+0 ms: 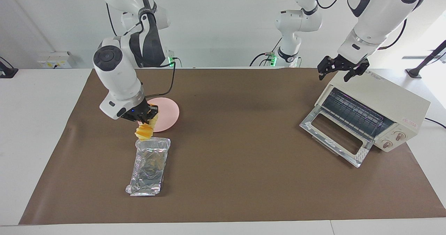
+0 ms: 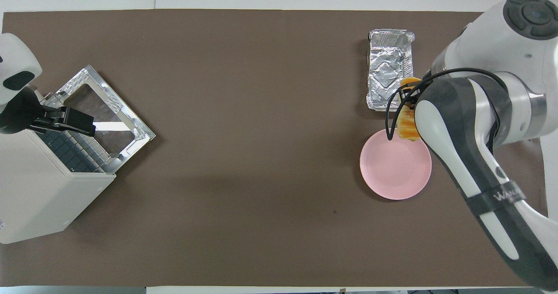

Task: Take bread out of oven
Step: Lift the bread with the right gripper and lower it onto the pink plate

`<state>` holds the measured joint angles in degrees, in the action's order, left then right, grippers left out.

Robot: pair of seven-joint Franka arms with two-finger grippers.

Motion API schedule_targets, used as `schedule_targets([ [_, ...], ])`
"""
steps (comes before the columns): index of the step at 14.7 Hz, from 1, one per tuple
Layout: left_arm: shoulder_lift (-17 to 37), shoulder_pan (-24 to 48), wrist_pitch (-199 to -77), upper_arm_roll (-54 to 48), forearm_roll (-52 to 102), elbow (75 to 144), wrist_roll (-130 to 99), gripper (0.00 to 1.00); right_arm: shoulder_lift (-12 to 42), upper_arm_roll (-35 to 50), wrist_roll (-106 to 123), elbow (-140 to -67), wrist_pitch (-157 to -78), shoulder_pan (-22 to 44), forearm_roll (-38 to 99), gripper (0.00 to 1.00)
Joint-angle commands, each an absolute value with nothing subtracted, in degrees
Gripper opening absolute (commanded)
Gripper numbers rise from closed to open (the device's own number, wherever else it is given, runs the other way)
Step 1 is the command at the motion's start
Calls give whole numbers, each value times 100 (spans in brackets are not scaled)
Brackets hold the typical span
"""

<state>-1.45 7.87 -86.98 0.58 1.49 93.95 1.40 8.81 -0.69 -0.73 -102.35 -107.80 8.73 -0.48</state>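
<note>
Right claw (image 1: 148, 114) grips bread (image 1: 144, 131) over foil tray (image 1: 150, 165); left claw (image 1: 343, 68) spread above oven (image 1: 383, 104)

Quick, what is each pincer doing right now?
Right pincer: closed on the bread, above the foil tray and pink plate.
Left pincer: open, over the oven.

A high camera faces the robots across the brown paper-covered tabletop (image 1: 244, 179), while a second looks steeply down from above their end; both share the cream-white boxy toaster oven (image 1: 379, 102) and tabletop.
</note>
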Motion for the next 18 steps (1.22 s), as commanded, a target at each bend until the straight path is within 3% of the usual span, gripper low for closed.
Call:
schedule_targets([
  [1, -264, 800, -8780, 70, 202, 9536, 211, 100, -454, -44, -193, -12230, -11704, 861, -9, 0],
  [5, -272, 809, -8763, 70, 202, 9519, 185, 100, -984, -35, -202, -13752, -13251, 957, 0, 0],
  [11, -272, 721, -8710, 88, 202, 9510, 149, 100, -362, -35, -378, -14089, -14527, 1204, 0, 0],
  [16, -272, 721, -8710, 97, 202, 9510, 149, 100, -299, -44, -360, -14089, -14537, 1187, 0, 0],
  [17, -272, 721, -8710, 97, 202, 9510, 149, 100, -299, -44, -360, -14080, -14520, 1187, 0, 45],
  [18, -272, 721, -8710, 97, 202, 9510, 149, 100, -299, -44, -378, -14054, -14476, 1178, 0, 99],
])
